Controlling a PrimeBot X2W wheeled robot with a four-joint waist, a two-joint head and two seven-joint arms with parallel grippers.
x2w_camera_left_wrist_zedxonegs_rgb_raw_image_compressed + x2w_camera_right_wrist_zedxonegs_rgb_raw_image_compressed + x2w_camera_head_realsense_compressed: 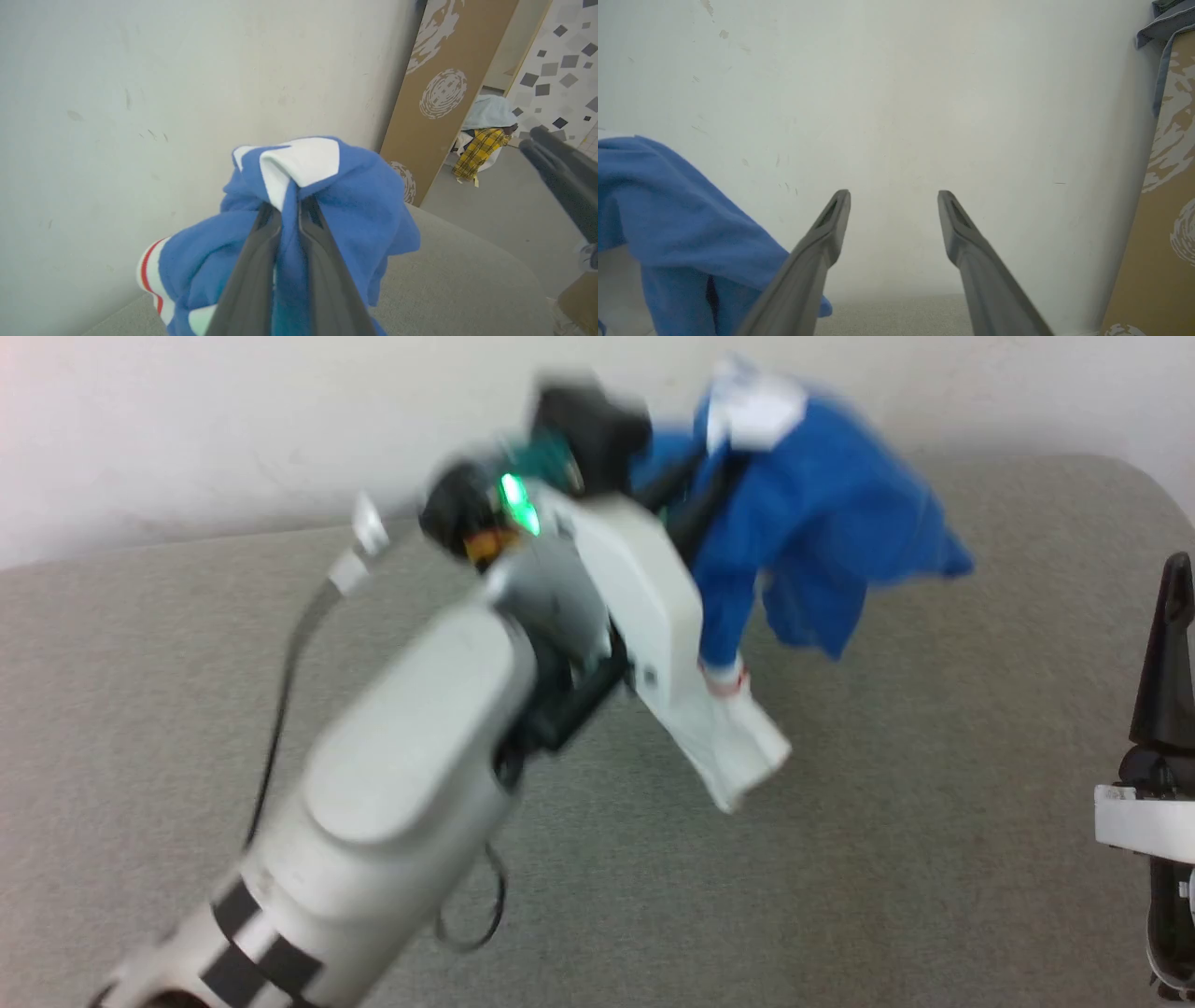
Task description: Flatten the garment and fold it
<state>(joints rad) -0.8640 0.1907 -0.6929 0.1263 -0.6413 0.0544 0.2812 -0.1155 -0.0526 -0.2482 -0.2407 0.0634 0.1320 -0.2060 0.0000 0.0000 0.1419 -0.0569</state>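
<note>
The garment (822,513), bright blue with white and red-striped trim, hangs bunched in the air above the grey table (934,803), near the far wall. My left gripper (289,205) is shut on a blue-and-white fold of the garment (345,210), its fingers pinching the cloth. In the head view the left arm reaches up and away, blurred, with white trim (738,737) dangling below it. My right gripper (894,200) stands open with nothing between its fingers, to the right of the garment (668,210). It also shows at the right edge as the right gripper (1172,616).
A pale wall (280,429) rises right behind the table. A brown patterned board (444,93) leans at the right, with a pile of clothes (486,135) on the floor beyond it. The table's far right corner is rounded.
</note>
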